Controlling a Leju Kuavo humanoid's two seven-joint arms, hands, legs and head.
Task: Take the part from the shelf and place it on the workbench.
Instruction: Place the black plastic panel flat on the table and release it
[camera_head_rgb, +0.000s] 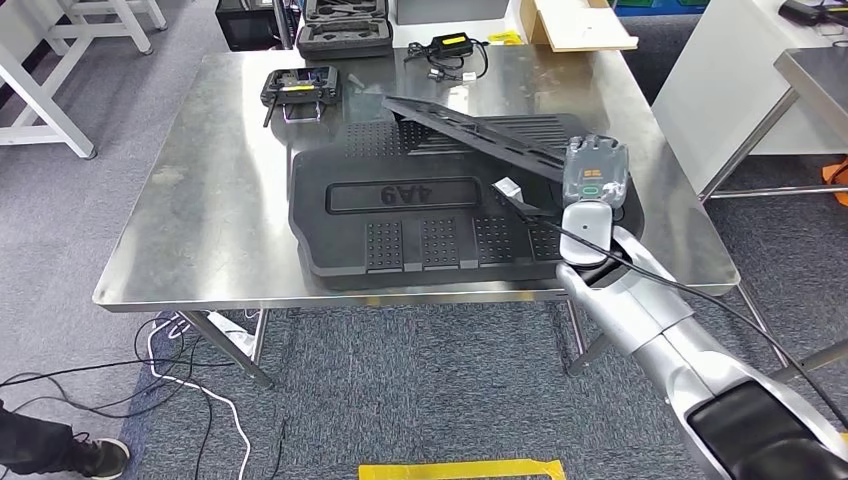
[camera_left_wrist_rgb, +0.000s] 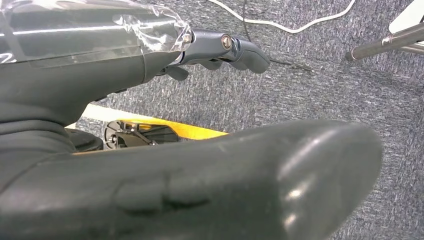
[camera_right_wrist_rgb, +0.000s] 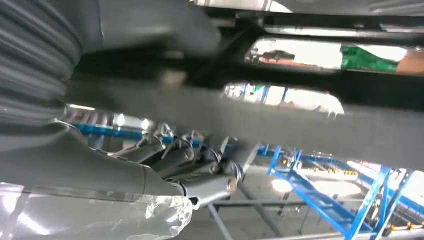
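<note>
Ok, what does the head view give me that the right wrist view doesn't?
Head view only: the steel workbench, the large black tray lying on it, the long black part tilted above the tray, a black controller further back, and the grey carpet. Right wrist view only: the underside of the part close up and blurred, with blue frames beyond. Both show the right hand at the part's near end; whether it actually grips is unclear.

two black parts (camera_head_rgb: 440, 215), one workbench (camera_head_rgb: 215, 225)
</note>
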